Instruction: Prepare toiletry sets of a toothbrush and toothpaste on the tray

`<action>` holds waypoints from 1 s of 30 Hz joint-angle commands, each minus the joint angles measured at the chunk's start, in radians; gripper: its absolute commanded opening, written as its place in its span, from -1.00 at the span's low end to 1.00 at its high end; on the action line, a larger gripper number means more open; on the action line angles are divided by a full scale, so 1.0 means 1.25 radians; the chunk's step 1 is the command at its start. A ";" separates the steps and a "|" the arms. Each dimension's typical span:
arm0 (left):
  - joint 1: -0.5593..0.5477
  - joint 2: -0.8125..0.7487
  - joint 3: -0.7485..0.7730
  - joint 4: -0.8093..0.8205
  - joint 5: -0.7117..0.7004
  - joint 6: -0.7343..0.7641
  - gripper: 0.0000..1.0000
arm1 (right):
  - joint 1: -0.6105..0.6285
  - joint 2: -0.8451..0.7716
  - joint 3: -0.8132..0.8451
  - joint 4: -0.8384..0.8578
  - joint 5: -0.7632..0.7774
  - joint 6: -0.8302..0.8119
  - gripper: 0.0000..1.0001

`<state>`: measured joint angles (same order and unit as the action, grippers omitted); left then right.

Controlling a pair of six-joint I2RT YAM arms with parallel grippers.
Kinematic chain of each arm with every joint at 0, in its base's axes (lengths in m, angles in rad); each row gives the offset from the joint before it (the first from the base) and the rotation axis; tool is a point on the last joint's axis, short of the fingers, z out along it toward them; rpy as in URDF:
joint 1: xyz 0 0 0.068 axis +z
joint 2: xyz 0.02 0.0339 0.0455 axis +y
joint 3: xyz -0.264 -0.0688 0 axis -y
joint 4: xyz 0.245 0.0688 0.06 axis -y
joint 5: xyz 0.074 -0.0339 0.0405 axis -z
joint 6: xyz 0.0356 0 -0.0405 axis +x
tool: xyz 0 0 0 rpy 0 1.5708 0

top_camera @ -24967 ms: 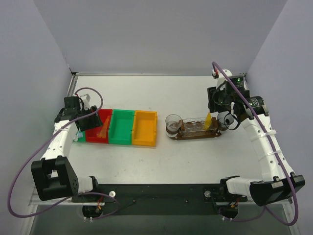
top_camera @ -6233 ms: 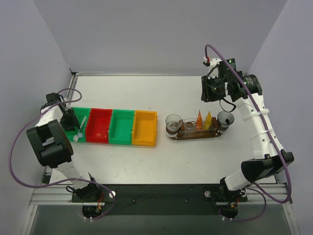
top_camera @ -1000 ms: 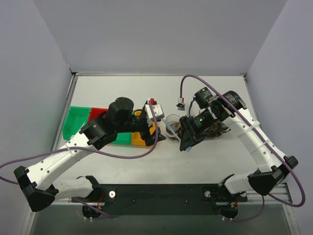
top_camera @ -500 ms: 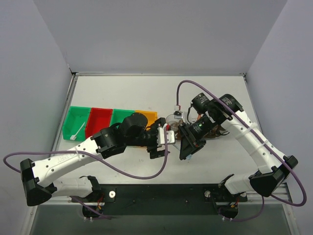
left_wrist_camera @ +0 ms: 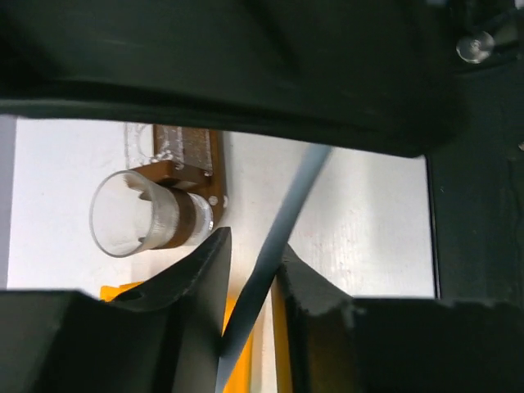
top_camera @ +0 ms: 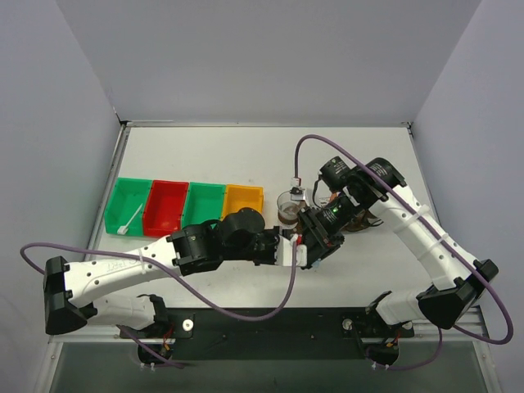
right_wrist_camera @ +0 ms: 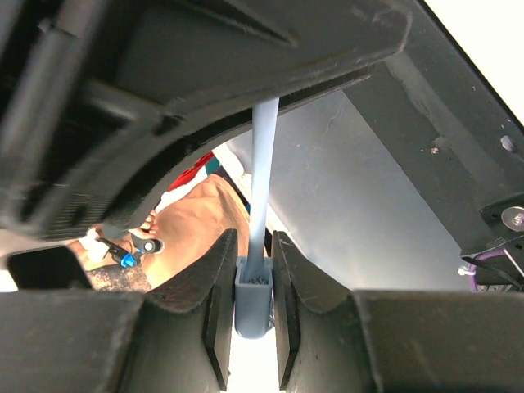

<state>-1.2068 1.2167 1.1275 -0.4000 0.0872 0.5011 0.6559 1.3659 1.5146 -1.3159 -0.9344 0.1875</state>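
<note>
My two grippers meet in front of the cup. My right gripper [top_camera: 309, 243] [right_wrist_camera: 254, 246] is shut on the head [right_wrist_camera: 253, 299] of a thin pale blue toothbrush [right_wrist_camera: 262, 180]. My left gripper [top_camera: 291, 248] [left_wrist_camera: 255, 246] is open. Its jaws stand either side of the handle [left_wrist_camera: 286, 205], which leans across the gap. A second toothbrush [top_camera: 129, 221] lies in the far-left green bin. The dark-brown tray [left_wrist_camera: 192, 164] lies just beyond and is mostly under my right arm in the top view [top_camera: 363, 222]. The toothpaste tubes are hidden.
A clear cup [top_camera: 287, 205] [left_wrist_camera: 135, 217] stands at the tray's left end. A row of bins lies to the left: green [top_camera: 129, 205], red [top_camera: 165, 206], green [top_camera: 205, 199], yellow-orange [top_camera: 244, 197]. My left arm crosses in front of them.
My left gripper has moved right and nearer, from over the red bin up to my right gripper. My right gripper has moved left and nearer.
</note>
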 commanded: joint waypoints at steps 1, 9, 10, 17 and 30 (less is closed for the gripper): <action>-0.022 -0.003 0.005 0.038 -0.050 0.032 -0.47 | 0.007 0.009 0.001 -0.087 -0.038 -0.010 -0.81; -0.036 -0.012 -0.013 0.066 -0.064 -0.012 -1.00 | -0.028 0.014 0.055 -0.078 0.003 -0.003 0.05; -0.035 -0.017 -0.017 0.072 -0.064 -0.029 -1.00 | -0.039 0.009 0.058 -0.074 0.006 0.003 0.06; -0.024 -0.017 -0.031 0.104 -0.064 -0.215 -1.00 | -0.153 -0.054 0.080 0.034 0.067 0.074 0.14; 0.025 0.019 -0.026 0.135 -0.026 -0.419 -1.00 | -0.165 -0.147 0.063 0.219 0.179 0.147 0.14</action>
<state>-1.1812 1.2369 1.0840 -0.3122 0.0292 0.0795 0.4568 1.2026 1.5883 -1.1255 -0.7643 0.3408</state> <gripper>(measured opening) 0.201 0.580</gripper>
